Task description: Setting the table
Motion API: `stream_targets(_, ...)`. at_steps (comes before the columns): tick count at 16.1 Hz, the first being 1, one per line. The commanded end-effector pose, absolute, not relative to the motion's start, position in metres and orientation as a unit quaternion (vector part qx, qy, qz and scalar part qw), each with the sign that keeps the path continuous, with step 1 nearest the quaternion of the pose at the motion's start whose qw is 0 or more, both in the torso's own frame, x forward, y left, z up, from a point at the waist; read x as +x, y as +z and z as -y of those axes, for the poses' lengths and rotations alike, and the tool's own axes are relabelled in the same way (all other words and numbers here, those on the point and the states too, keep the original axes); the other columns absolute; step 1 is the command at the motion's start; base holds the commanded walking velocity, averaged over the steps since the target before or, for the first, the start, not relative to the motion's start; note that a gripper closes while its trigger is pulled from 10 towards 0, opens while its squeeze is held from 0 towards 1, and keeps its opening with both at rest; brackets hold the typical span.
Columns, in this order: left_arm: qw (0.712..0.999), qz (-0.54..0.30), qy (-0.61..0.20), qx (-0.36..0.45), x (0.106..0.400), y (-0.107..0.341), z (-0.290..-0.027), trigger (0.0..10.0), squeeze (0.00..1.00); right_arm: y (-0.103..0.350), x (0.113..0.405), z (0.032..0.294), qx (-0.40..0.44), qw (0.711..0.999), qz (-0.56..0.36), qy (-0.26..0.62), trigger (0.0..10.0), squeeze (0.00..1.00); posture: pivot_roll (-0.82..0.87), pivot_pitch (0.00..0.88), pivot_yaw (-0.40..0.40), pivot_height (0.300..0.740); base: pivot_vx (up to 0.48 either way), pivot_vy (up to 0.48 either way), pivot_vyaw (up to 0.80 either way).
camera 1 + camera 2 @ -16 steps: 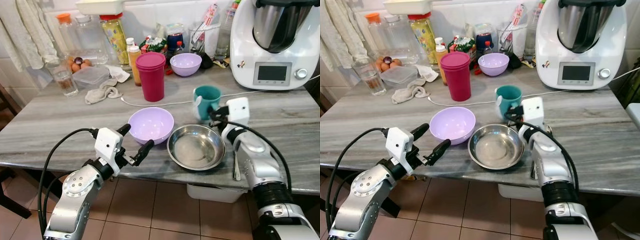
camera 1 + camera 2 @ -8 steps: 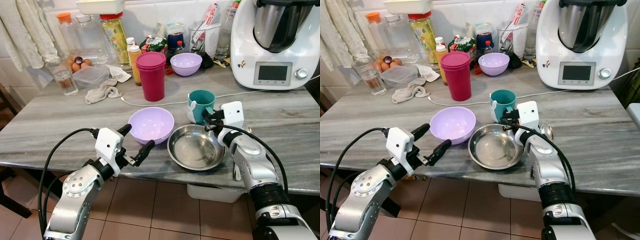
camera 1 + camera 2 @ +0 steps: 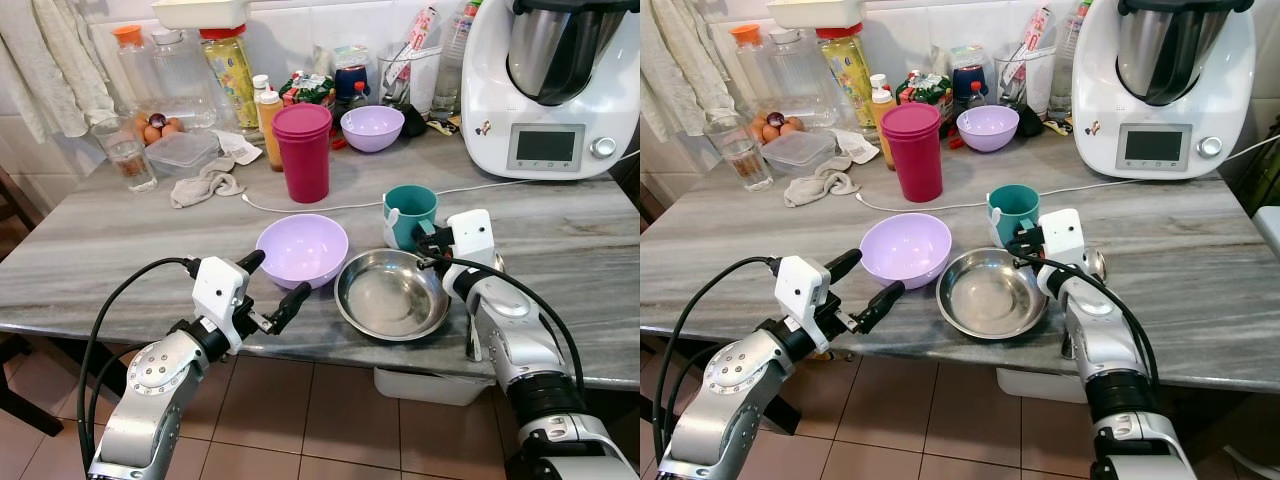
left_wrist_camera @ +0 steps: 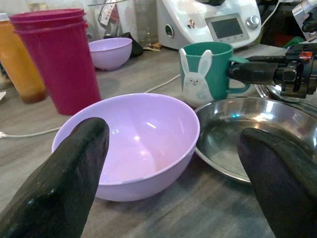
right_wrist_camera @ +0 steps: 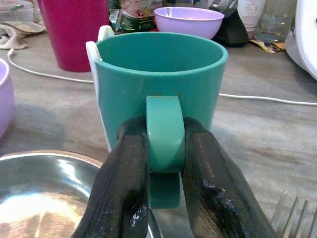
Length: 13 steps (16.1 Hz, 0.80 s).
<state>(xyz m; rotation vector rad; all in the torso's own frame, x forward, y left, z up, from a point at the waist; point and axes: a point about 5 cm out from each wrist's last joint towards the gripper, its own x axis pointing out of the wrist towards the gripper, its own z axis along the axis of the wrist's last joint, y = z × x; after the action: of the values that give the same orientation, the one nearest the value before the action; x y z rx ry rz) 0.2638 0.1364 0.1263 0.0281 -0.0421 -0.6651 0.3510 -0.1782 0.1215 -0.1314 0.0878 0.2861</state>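
Teal mug (image 3: 409, 213) stands on the bench (image 3: 100, 250) behind the steel bowl (image 3: 392, 294), my right gripper (image 3: 432, 247) at its handle. Left wrist view: left gripper's fingers (image 4: 62, 178) spread apart, lined up on the purple bowl (image 4: 131, 144). Right wrist view: fingers (image 5: 126, 183) clamped on the handle to steer the mug.

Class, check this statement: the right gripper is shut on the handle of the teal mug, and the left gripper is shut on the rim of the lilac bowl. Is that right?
Not quite. The right gripper is indeed shut on the teal mug handle, but the left gripper is open, its fingers apart and short of the lilac bowl, touching nothing. The left wrist view shows it.
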Motion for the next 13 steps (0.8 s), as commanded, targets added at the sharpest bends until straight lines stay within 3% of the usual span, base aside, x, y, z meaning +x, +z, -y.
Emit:
stream_targets(1,0.944,0.019,-0.328,0.019,0.263,0.127,-0.138,10.0,0.0,0.119,0.351,0.178,-0.073,0.985,-0.046,0.147,10.0,1.0,-0.22,0.0,0.103,0.74,0.0,0.0,0.0)
stream_targets(13,0.946,0.018,-0.322,0.018,0.264,0.126,-0.139,10.0,0.0,0.149,0.345,0.17,-0.071,0.989,0.03,0.125,10.0,1.0,-0.23,0.0,0.107,0.74,0.0,0.0,0.0)
